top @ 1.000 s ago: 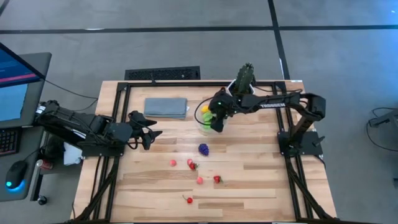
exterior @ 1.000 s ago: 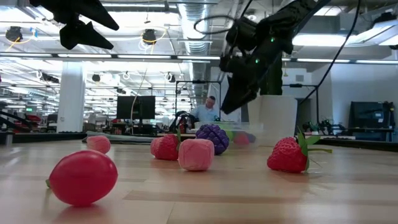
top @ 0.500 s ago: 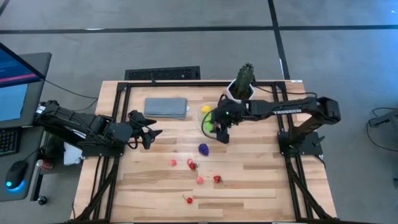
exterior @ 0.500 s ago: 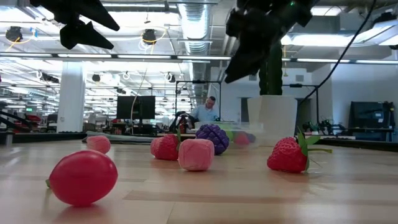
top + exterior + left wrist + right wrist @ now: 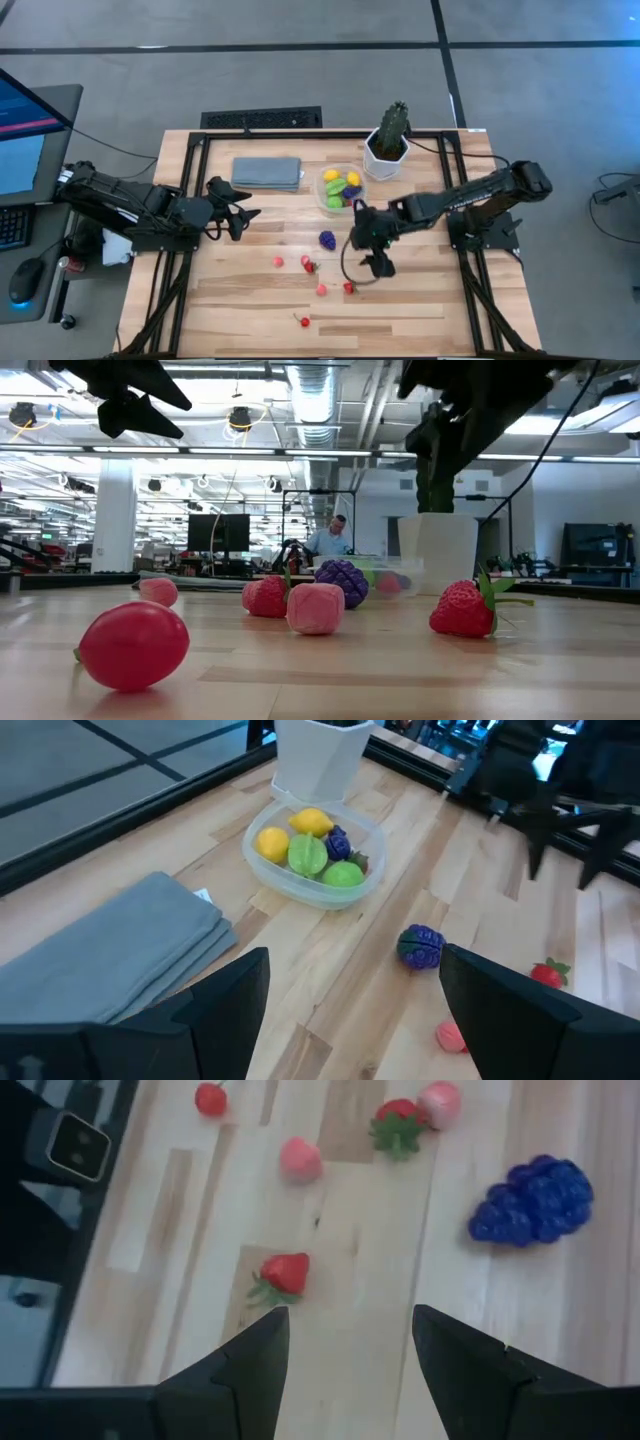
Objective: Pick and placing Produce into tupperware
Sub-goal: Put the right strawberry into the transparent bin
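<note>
- High view: right claw (image 5: 378, 265) hangs over the surface (image 5: 420, 300) nr a red strawberry (image 5: 349, 288), fingers apart, empty. Tupperware (image 5: 340, 188) sits beside the cactus pot (image 5: 386, 155), w/ yellow, green & purple produce inside. Purple grapes (image 5: 327, 239) lie just below it. Left claw (image 5: 245, 212) waits at the left edge, fingers apart.
- Low view: red pieces & grapes (image 5: 341, 581) in the foreground; a person sits far behind.
- Left wrist: grey cloth (image 5: 110, 955) near the tupperware (image 5: 311, 857).
- Right wrist: strawberry (image 5: 283, 1273) shows just beyond the left finger's tip.
</note>
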You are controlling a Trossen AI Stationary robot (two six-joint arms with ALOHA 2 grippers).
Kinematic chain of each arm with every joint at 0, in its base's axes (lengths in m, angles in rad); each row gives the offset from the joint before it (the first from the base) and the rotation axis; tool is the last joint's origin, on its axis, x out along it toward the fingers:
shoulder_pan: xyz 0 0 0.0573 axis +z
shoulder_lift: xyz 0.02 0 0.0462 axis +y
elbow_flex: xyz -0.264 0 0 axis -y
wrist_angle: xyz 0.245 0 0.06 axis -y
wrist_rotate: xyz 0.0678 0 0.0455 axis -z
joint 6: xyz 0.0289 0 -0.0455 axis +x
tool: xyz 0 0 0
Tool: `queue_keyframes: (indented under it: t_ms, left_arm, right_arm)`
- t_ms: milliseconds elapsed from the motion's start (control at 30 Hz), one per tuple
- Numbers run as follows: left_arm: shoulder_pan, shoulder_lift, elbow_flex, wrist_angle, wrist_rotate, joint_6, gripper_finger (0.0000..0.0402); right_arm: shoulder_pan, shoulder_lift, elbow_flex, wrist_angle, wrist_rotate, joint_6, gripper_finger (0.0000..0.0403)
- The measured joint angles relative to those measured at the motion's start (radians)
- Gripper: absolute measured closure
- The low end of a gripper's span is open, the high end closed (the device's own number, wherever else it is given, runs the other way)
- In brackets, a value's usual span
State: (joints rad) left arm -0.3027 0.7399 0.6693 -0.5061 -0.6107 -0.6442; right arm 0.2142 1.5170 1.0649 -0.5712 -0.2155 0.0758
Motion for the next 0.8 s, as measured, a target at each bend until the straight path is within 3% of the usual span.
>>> queue_keyframes:
  t_ms: [233, 433, 800]
  left_arm:
    - [0.000, 0.000, 0.000, 0.000, -0.028, 0.021, 0.0120]
    - [0.000, 0.000, 0.000, -0.005, -0.027, 0.023, 0.0120]
    - [0.000, 0.055, -0.001, -0.025, 0.028, 0.018, 0.0120]
  right_arm:
    - [0.101, 0.046, 0.000, 0.072, 0.136, 0.011, 0.0168]
    - [0.140, 0.108, -0.006, 0.110, 0.125, 0.061, 0.0168]
    - [0.195, 0.190, 0.000, 0.235, 0.113, 0.311, 0.0168]
